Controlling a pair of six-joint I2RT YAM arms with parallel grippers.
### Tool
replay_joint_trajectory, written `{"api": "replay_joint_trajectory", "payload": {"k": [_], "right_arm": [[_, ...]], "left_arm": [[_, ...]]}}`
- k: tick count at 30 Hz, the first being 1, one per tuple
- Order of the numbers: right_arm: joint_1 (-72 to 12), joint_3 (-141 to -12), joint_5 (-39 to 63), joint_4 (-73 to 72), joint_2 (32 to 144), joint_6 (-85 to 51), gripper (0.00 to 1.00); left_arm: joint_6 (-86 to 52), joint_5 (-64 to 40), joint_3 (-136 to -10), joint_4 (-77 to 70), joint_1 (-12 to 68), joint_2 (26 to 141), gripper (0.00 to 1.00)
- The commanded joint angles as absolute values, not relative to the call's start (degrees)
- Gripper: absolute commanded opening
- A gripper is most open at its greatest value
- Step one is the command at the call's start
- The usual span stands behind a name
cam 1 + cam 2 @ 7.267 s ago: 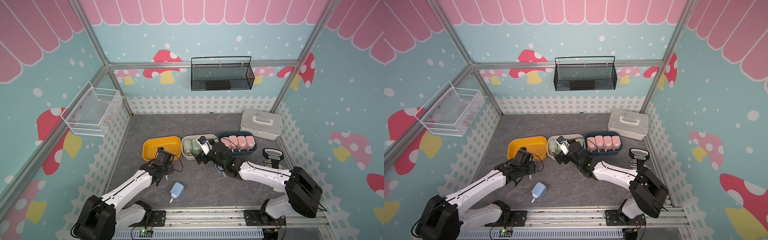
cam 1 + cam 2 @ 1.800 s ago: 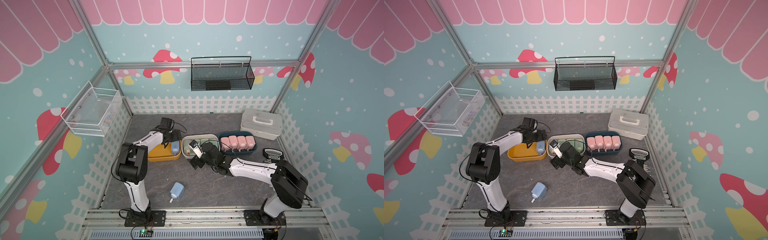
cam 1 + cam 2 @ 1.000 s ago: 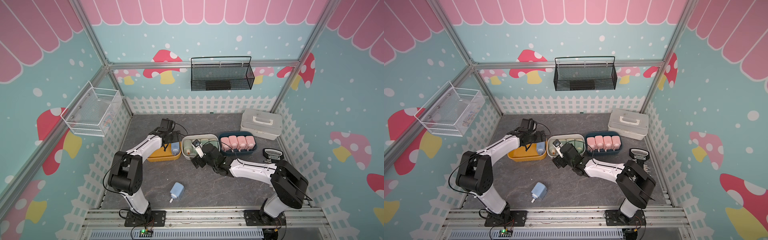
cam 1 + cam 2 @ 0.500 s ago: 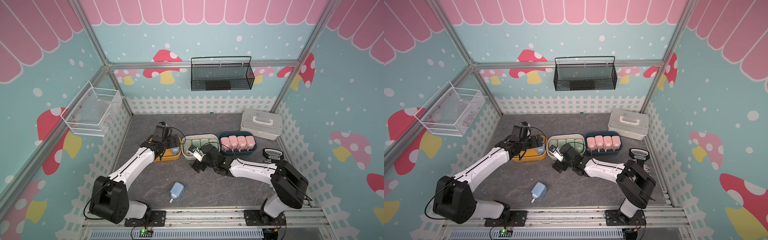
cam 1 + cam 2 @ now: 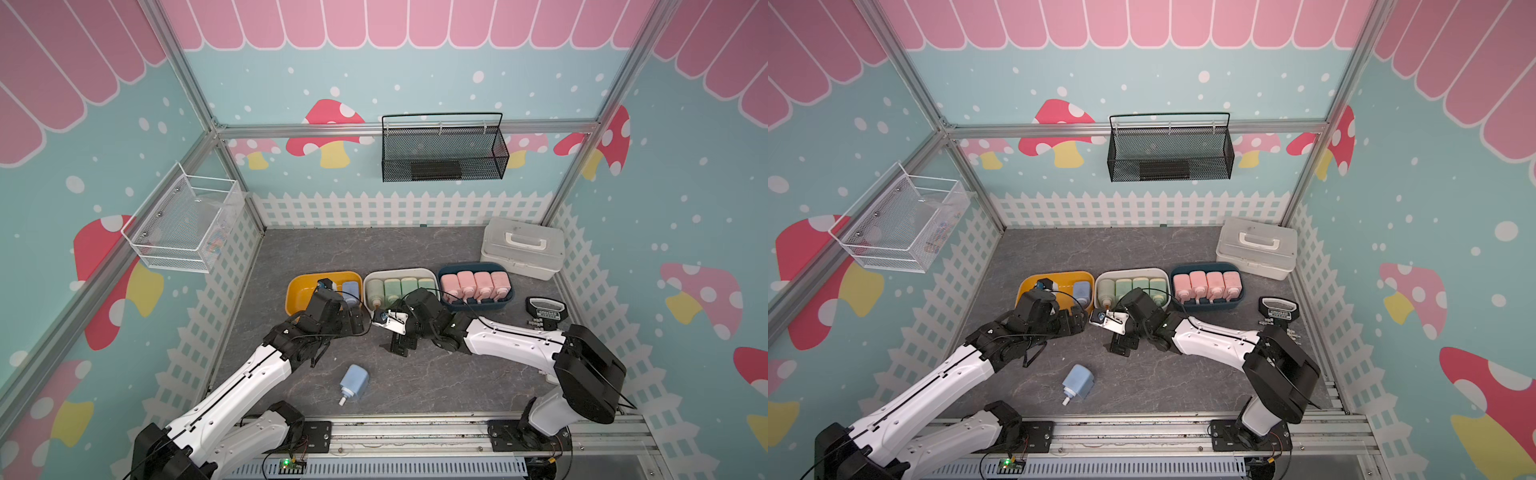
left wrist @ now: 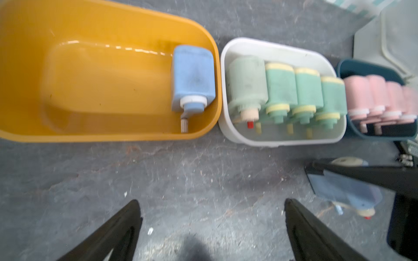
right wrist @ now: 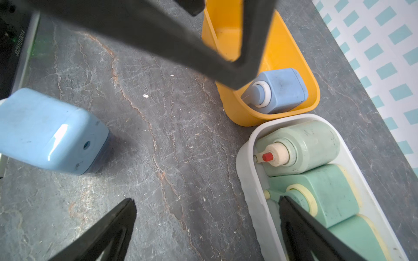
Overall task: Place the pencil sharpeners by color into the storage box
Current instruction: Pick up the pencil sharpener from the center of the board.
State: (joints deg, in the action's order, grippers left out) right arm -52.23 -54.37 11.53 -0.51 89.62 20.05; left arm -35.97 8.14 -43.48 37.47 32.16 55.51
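1. Green: four green sharpeners (image 5: 401, 286) fill the white tub (image 5: 398, 272), the reference for every place below. This colour appears finished.
2. Four pink sharpeners (image 5: 473, 284) fill the dark blue tub (image 5: 473, 307), just beside the white tub on the robot's right. This colour also appears finished.
3. One blue sharpener (image 5: 351, 287) lies in the yellow tub (image 5: 299, 286), just beside the white tub on the robot's left, against the wall nearest it.
4. A loose blue sharpener (image 5: 354, 382) lies on its side on the grey floor (image 5: 436, 386), well in front of the white tub, toward the robot's base. It is judged one of two pieces left to sort; another blue sharpener lies on the floor under the right arm.
5. The left gripper (image 6: 211, 203) hangs just in front of the yellow tub and the right gripper (image 7: 206, 200) just in front of the white tub, jaws spread wide, holding nothing.
6. A white case (image 5: 523, 249) stands behind the white tub to the right, with a small black device (image 5: 544, 309) further right. Both arms sit between the tubs and the loose piece nearest the base, so they may crowd each other.
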Motion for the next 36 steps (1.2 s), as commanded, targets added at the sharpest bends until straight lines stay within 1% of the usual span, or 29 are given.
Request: {"api": "replay_joint_trajectory", "payload": {"k": [1,3,6,9,14,17,20,24,27,31,36], "right_arm": [[-52.31,-51.59,11.98,-4.51,87.49,23.15,0.99],[-52.29,-48.1,11.85,-10.64,86.83,24.77,0.99],[-52.29,-43.87,12.23,-18.56,86.03,25.45,0.99],[-52.29,-43.94,12.57,-18.86,86.17,25.19,0.99],[-52.29,-43.73,12.19,-19.09,86.2,24.6,0.99],[-52.34,-42.92,12.22,-20.5,85.81,23.97,0.98],[-52.3,-42.52,11.91,-21.17,85.66,23.52,0.98],[-52.31,-41.27,10.57,-22.84,85.26,23.17,0.98],[-52.29,-41.07,10.11,-22.9,84.94,23.24,0.98],[-52.29,-40.6,9.87,-22.99,84.22,23.03,0.98],[-52.29,-40.08,10.01,-23.38,83.94,22.55,0.98]], "left_arm": [[-40.62,7.41,-41.37,44.2,34.7,52.34,0.99],[-41.89,4.71,-40.03,44.51,35.86,50.78,0.99],[-42.52,3.9,-39.7,47.59,37.79,50.1,0.99],[-43.05,2.3,-39.01,49.28,40.76,50.2,0.98],[-46.84,1.54,-36.7,50.18,49.58,49.14,0.98],[-48.15,3.43,-35.23,51.12,54.4,49.55,0.97],[-49.41,8.31,-35.44,51.99,59.87,52.67,0.98],[-49.49,13.02,-36.48,51.86,65.09,56.68,0.98],[-49.33,13.74,-36.22,51.86,66.65,57.99,0.98],[-49.78,14.79,-35.49,51.82,67.28,56.88,0.97],[-51.0,16.08,-34.64,51.75,67.24,54.22,0.91]]}}
